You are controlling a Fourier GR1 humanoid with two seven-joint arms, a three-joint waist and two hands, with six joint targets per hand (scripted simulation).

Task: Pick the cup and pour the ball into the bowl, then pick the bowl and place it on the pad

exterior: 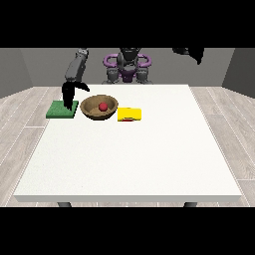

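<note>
My hand at the view's left (67, 94) hangs over the flat green square pad (62, 110) in the frame's upper left; I cannot tell how its fingers lie. Just right of the pad, the round wooden bowl (99, 107) holds the small red ball (103, 106), and the yellow cup (130, 114) lies on its side on the white table (129, 159) beside the bowl. My hand at the view's right (191, 52) hangs raised at the frame's upper right, its state also unclear.

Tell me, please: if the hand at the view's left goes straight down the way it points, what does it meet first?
Probably the green pad: the hand points down over its right part, though depth is unclear.
</note>
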